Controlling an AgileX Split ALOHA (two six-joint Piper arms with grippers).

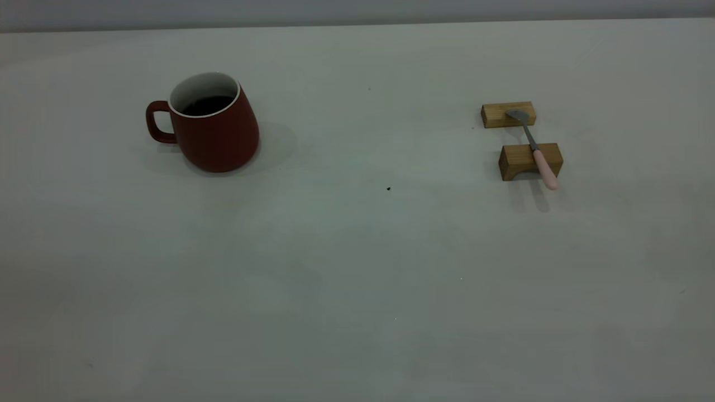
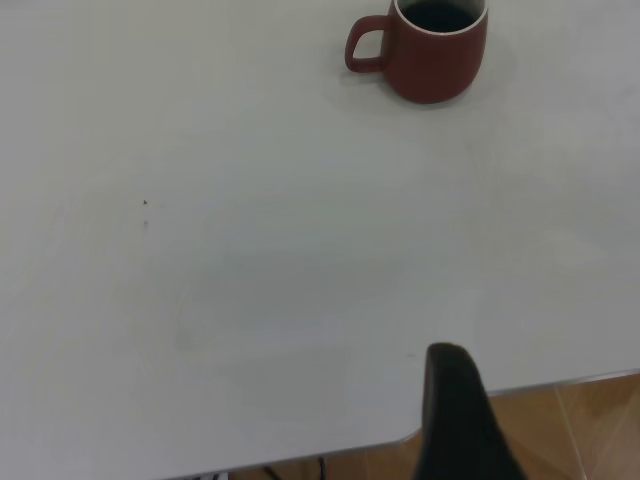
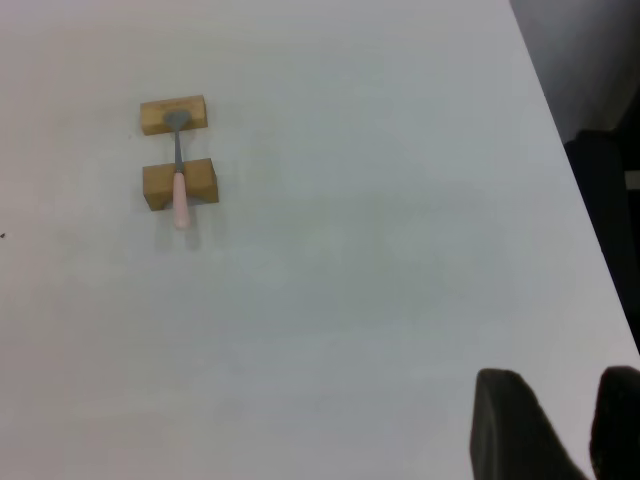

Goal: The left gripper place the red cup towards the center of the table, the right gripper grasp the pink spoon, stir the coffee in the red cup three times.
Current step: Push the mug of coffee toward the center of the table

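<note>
Pink spoon well apart from right jaws.

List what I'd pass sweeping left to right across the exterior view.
Dark red ceramic cup with loop handle and dark coffee inside → tiny dark speck on the pale grey table → two tan wooden blocks carrying the pink-handled metal spoon.

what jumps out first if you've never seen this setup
The red cup of dark coffee stands at the table's left, handle turned outward. At the right, a pink spoon bridges two wooden blocks, its handle overhanging the nearer one. Neither claw is near either: each shows only at its own wrist view's edge.
</note>
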